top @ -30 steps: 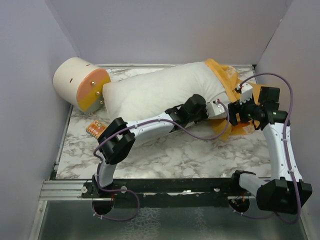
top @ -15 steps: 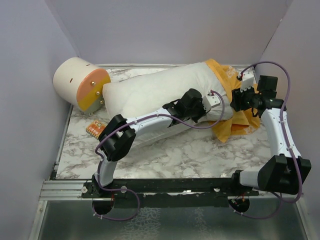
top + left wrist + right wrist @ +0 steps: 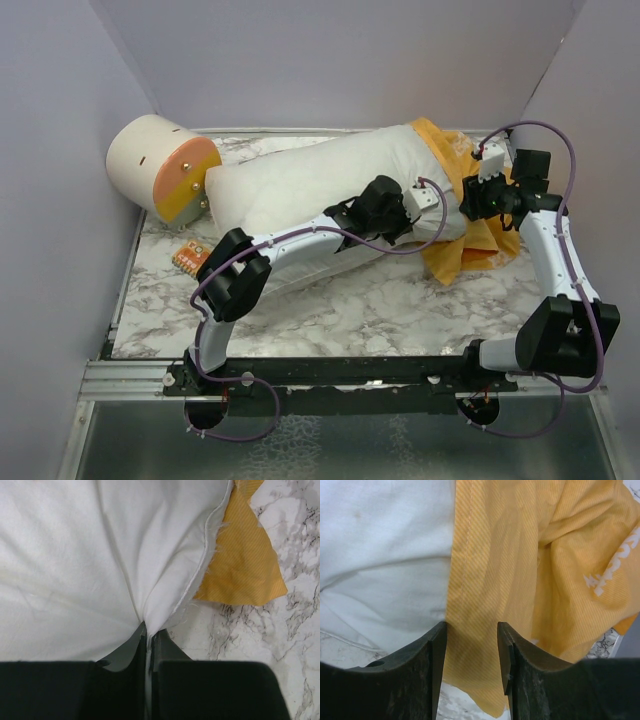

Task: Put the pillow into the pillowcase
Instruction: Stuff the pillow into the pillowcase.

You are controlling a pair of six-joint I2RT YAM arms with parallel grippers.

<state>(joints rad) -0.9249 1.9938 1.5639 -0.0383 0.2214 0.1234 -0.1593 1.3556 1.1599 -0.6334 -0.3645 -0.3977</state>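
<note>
A tabletop (image 3: 380, 310) patterned like white-and-grey marble sits in a booth of plain pale lavender walls (image 3: 340, 60) at the back and both sides. A black bar (image 3: 340, 374) and a silver slotted rail (image 3: 120, 378) run along its near edge, above a dimpled grey metal sheet (image 3: 330, 450); the light is soft and even

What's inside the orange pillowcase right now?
The pillow meets the pillowcase at its right end, with orange cloth under that corner. Most of the pillow lies outside. Whether any of it is inside is hidden by the bunched fabric.
</note>
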